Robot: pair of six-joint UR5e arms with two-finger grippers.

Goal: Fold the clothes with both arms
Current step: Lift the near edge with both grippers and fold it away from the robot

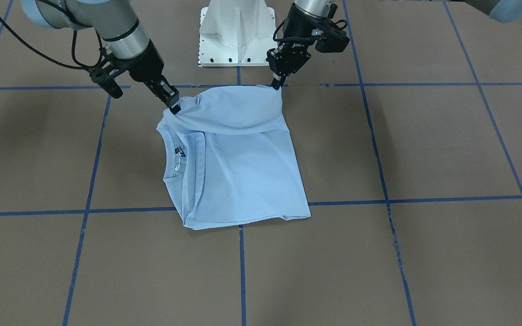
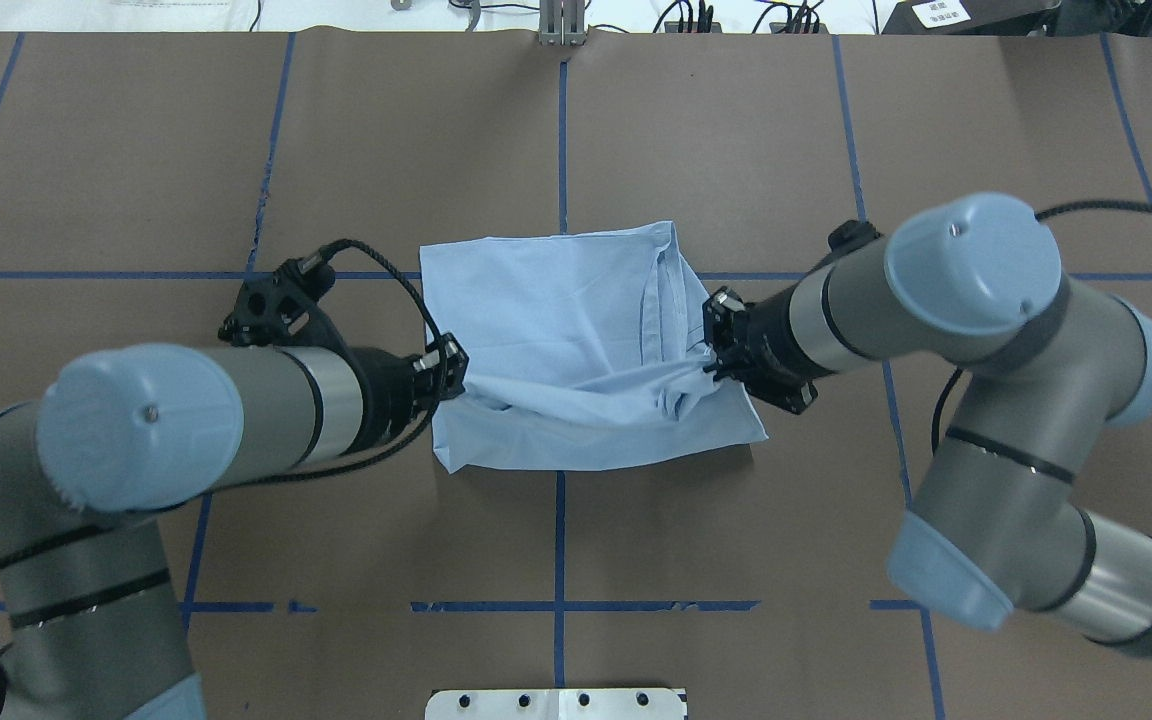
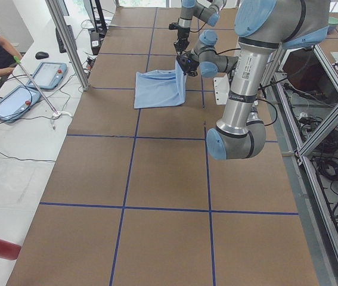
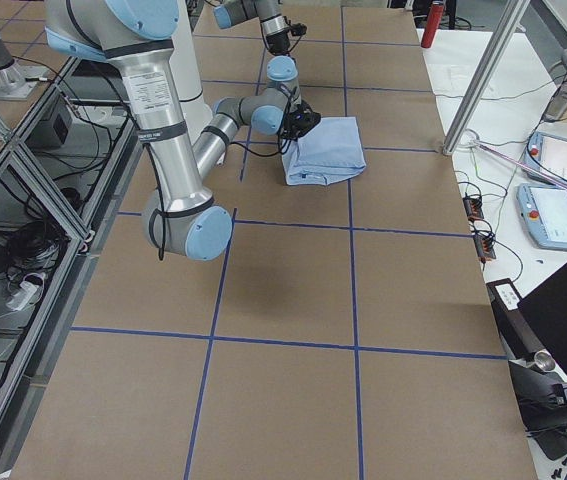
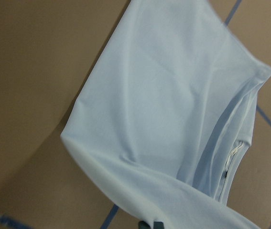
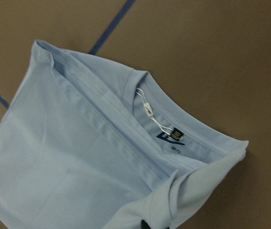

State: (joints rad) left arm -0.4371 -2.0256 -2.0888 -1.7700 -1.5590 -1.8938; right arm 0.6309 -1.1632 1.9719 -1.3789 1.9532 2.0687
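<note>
The T-shirt [image 2: 546, 320] lies centrally on the counter [image 2: 136, 150]; its 6 o'clock edge, seen overhead, is clamped by the left pincer [image 1: 278, 84] and right pincer [image 1: 176, 107]. That edge should be carried level toward 12 o'clock, kept taut, then laid flush.

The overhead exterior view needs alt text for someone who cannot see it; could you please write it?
A partly folded light blue T-shirt is held at both sides, the left claw shut on its left edge and the right claw on its right, a band of cloth stretched between them. The brown table is crossed by blue tape lines.
</note>
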